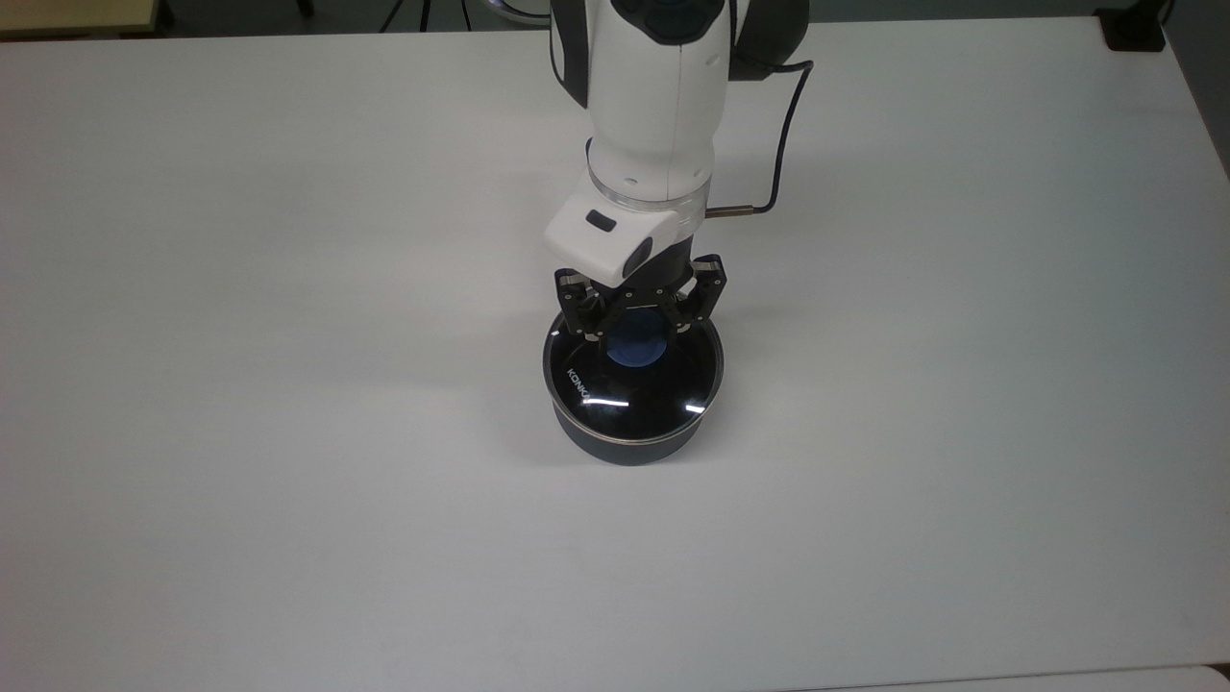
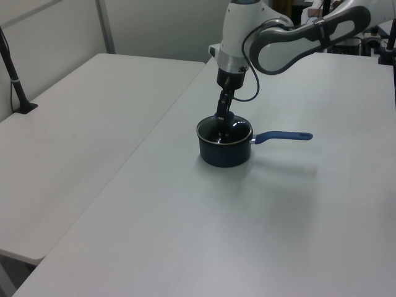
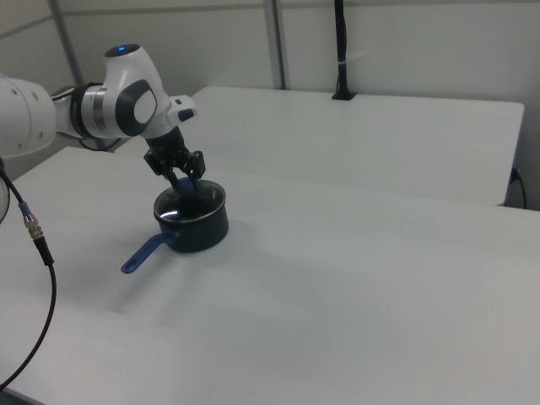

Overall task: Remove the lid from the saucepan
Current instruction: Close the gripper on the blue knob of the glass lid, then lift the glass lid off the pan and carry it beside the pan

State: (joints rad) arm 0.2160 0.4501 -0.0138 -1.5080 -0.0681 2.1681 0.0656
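Nearest to us in the top view lies a broad bare stretch of the white desk (image 1: 288,500). On it stands the small deep round saucepan with its dark navy-black outside (image 1: 629,444). In the left view its long straight blue handle (image 2: 281,136) points to the left view's right; in the right view the handle (image 3: 145,253) runs toward the right view's lower left.

On the saucepan's rim we see the round clear glass lid with a metal rim (image 1: 634,389), seated level on the pot, with white "KONKA" lettering near the top view's left edge of the disc. At its centre sits the blue round knob (image 1: 635,346).

The black two-finger gripper (image 1: 639,328) is down at the knob, and we see its jaws closed on the knob, one finger on each side of it. In the right view the gripper (image 3: 182,179) stands over the middle of the lid, at the knob.

Behind it rises the white arm (image 1: 653,106), tilted away from the pot, with a black cable (image 1: 783,125) looping along the top view's right of it
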